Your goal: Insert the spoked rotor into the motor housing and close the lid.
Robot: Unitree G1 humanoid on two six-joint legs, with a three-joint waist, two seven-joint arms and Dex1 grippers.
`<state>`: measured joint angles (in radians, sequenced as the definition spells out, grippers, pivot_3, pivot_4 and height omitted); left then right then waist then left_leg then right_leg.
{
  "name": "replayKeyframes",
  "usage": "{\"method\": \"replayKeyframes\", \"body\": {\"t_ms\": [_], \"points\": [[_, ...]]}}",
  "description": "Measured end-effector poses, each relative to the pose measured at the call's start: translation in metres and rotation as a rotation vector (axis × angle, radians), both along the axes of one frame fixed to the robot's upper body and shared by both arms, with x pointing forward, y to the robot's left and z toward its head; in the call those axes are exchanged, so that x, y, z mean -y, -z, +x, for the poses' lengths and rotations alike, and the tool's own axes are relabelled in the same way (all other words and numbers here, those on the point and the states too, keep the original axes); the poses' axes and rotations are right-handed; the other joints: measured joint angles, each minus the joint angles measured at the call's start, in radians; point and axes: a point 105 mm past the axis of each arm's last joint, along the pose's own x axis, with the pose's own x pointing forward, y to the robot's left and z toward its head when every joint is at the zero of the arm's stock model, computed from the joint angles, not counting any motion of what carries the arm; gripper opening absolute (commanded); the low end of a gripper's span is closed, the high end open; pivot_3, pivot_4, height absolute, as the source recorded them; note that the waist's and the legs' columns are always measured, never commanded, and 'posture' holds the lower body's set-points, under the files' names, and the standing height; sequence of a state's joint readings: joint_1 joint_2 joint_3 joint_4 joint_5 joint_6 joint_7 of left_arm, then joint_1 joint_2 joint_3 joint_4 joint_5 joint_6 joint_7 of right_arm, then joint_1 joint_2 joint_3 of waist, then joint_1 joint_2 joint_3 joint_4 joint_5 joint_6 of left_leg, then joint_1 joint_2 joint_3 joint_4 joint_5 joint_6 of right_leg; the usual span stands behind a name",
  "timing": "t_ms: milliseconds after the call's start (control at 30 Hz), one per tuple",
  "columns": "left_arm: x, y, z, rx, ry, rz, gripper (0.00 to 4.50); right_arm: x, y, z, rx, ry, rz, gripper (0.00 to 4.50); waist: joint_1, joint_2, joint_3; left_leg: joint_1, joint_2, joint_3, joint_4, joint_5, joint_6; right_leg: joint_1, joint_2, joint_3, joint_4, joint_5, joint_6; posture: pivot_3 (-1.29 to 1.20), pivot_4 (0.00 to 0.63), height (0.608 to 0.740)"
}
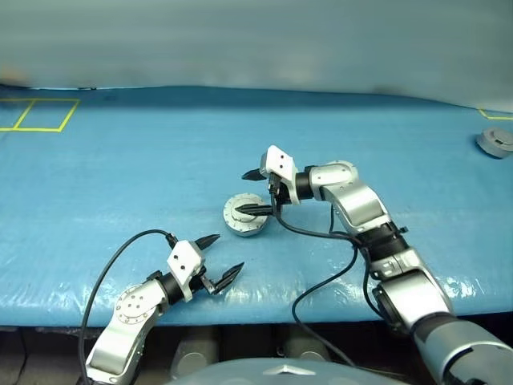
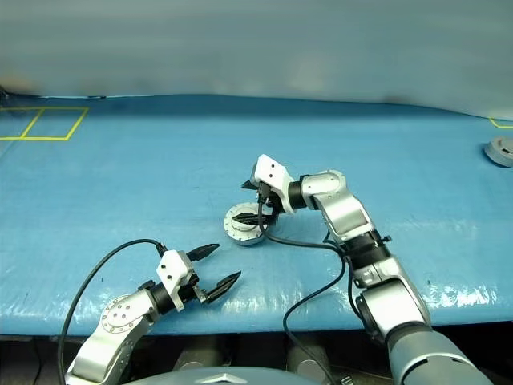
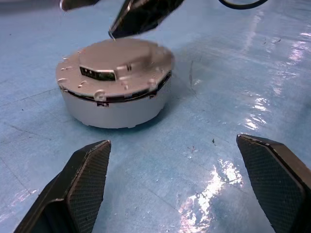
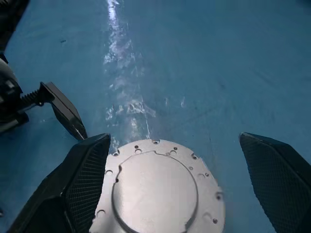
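The right gripper (image 1: 255,192) stood with its jaws spread wide and held nothing; one black finger reached over the top of the lid (image 1: 244,211) while the other hung clear on the far side, and whether the near fingertip touched the lid could not be told. In the right wrist view the two fingers (image 4: 80,187) flanked the lid's plain grey face, with a gap only on the right side. The lid sat closed on the motor housing (image 1: 247,226), the pair forming one silver-grey puck on the blue table cover (image 1: 120,176), near the middle of the head view. In the left wrist view a thin dark seam ran between lid and housing, and the lid's raised centre plate faced up.

The left gripper (image 1: 220,257) rested at about seven o'clock from the housing, well apart from it, close to the table's near edge. Its jaws were also fully apart and empty, pointing toward the housing.

Farther out, a second grey round part (image 1: 497,142) lay at about two o'clock from the housing, near the right edge of the table. Yellow tape lines (image 1: 38,114) marked squares at about ten o'clock, at the far left corner.
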<state>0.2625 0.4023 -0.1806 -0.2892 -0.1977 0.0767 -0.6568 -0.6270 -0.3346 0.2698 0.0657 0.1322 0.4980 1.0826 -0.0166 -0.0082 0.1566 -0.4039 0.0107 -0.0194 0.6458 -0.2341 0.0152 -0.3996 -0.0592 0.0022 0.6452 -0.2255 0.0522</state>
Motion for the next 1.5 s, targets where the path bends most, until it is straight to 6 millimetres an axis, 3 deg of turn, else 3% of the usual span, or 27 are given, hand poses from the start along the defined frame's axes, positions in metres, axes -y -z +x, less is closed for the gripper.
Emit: {"method": "replayKeyframes", "body": {"t_ms": [167, 300, 467, 800, 1167, 1500], "points": [[0.002, 0.0, -0.001, -0.001, 0.017, -0.002, 4.5, -0.006, 0.021, -0.021, -0.09, 0.23, 0.054, 4.48, 0.0, 0.0, 0.0, -0.003, 0.0, 0.001, 0.001, 0.0, 0.0, -0.003, 0.0, 0.0, 0.0, -0.001, -0.002, 0.0, 0.15, 0.74], [0.003, 0.0, -0.001, -0.003, 0.025, -0.005, 4.5, -0.014, 0.019, -0.025, -0.143, 0.562, 0.204, 4.48, -0.002, 0.0, 0.0, -0.009, 0.0, 0.001, 0.002, 0.001, -0.002, -0.012, 0.001, 0.002, 0.004, 0.0, -0.001, 0.0, 0.15, 0.74], [0.003, 0.0, -0.001, -0.004, 0.026, -0.004, 4.5, -0.024, 0.034, -0.04, -0.122, 0.718, 0.173, 4.48, -0.005, 0.0, 0.0, -0.009, 0.0, 0.003, 0.003, 0.002, -0.001, -0.012, 0.0, 0.004, 0.003, -0.001, -0.001, 0.0, 0.15, 0.74], [0.0, 0.001, 0.0, -0.013, 0.024, 0.012, 4.5, -0.02, 0.025, -0.03, 0.097, 0.766, 0.168, 4.48, -0.009, 0.0, 0.0, -0.008, 0.0, 0.004, 0.004, 0.002, 0.0, -0.011, 0.001, 0.005, 0.003, -0.003, 0.004, 0.0, 0.15, 0.74], [-0.001, 0.001, 0.001, -0.017, 0.018, 0.014, 4.5, -0.03, 0.044, -0.034, 0.065, 0.711, 0.133, 4.48, -0.008, 0.0, 0.0, -0.008, 0.001, 0.004, 0.004, 0.002, 0.0, -0.011, 0.001, 0.005, 0.003, -0.003, 0.003, 0.0, 0.15, 0.74], [-0.003, 0.001, 0.001, -0.013, 0.012, 0.014, 4.5, -0.017, 0.053, -0.022, 0.069, 0.747, 0.104, 4.48, -0.008, 0.0, 0.0, -0.008, 0.0, 0.004, 0.004, 0.002, 0.0, -0.011, 0.001, 0.005, 0.003, -0.002, 0.003, 0.0, 0.15, 0.74]]}}
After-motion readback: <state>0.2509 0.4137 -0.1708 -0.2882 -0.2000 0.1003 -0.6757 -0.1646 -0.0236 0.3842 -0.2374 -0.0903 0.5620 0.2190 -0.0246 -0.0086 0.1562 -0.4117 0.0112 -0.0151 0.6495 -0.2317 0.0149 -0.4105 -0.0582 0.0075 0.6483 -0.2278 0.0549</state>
